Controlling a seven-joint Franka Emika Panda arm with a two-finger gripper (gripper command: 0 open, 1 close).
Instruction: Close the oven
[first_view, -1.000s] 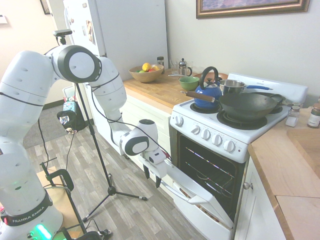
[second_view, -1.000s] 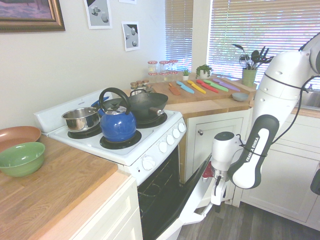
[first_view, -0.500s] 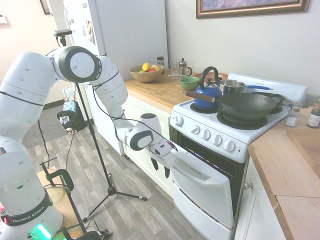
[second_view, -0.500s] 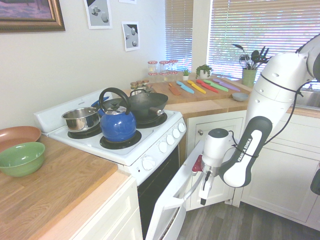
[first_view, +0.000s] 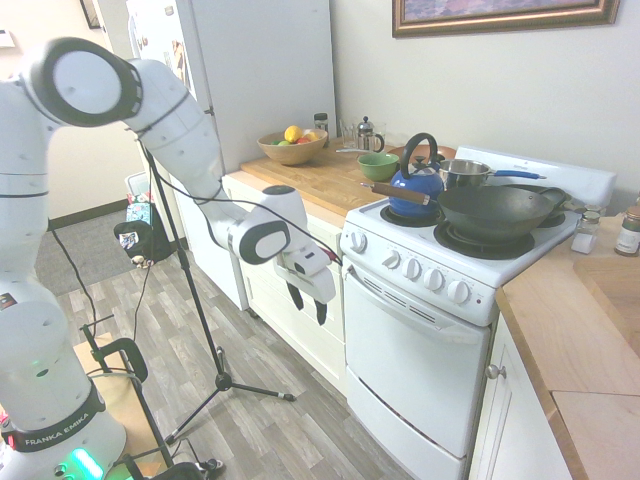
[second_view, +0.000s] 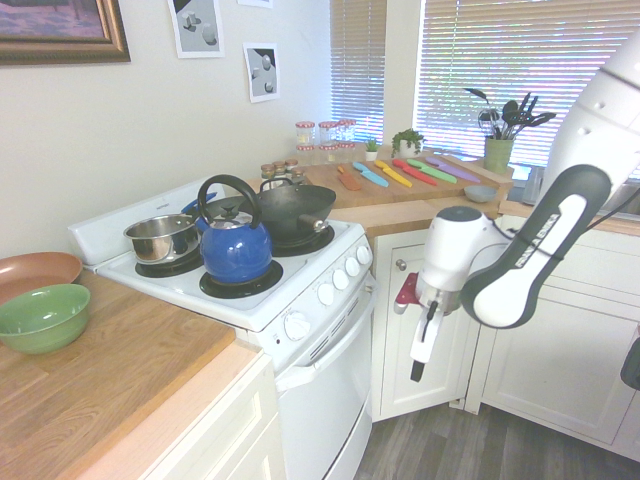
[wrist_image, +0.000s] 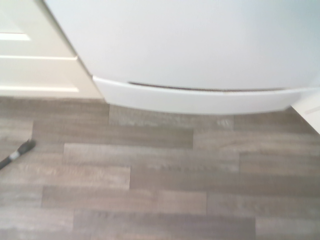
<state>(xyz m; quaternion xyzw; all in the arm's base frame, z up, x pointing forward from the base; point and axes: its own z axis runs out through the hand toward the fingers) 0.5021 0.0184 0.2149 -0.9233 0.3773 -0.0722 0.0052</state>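
My gripper (first_view: 308, 308) hangs in the air with its two fingers spread apart, and it has hold of nothing. The fingers point down to the floor (wrist_image: 150, 170). The oven (first_view: 415, 370) is near the gripper, standing apart from it; in the first exterior view it lies to the right of the gripper. Its white door (second_view: 325, 400) is shut, and the bar handle (first_view: 400, 312) runs across the top of this door. Above, on the burners, I see the blue kettle (second_view: 236, 250), the steel pot (second_view: 162, 240) and the dark wok (first_view: 492, 212).
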